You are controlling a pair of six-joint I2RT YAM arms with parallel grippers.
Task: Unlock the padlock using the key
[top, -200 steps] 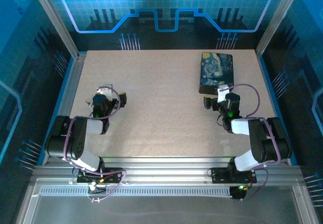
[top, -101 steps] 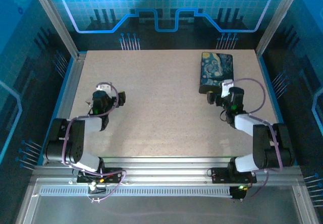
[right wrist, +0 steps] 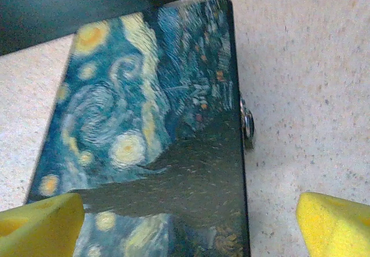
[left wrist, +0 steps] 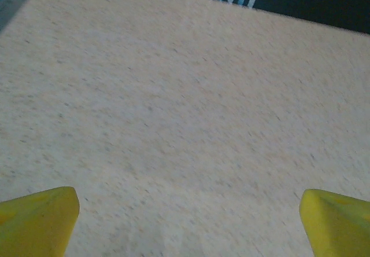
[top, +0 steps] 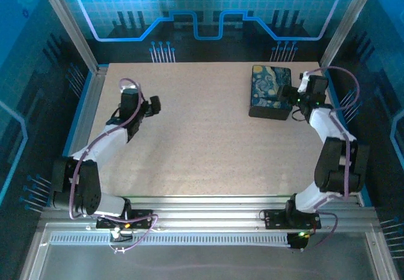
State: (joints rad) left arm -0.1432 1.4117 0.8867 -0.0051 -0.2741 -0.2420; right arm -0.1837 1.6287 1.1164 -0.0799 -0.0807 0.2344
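Here the right gripper (right wrist: 188,228) is released: in the right wrist view its two yellow fingertips (right wrist: 40,222) stand far apart at the lower corners, with nothing held between them. It hangs over the near end of a flat box (right wrist: 150,112) with a painted lid of blue swirls and yellow stars, and the lid lies directly under the gap between the fingers. In the top view this box (top: 270,91) lies near the far right corner of the bench (top: 202,141), with the right arm stretched out to its right side.

On the right long side of the box, about half way along, a small metal fitting (right wrist: 247,124) sticks out. It lies ahead of the right gripper and closer to its right finger, apart from both fingers. It is too small to say whether this fitting is the padlock, and I cannot make out a key.

The left gripper (left wrist: 185,222) is also released, its yellow fingertips (left wrist: 34,219) wide apart over bare bench surface. In the top view the left arm reaches along the left side of the bench, well apart from the box.
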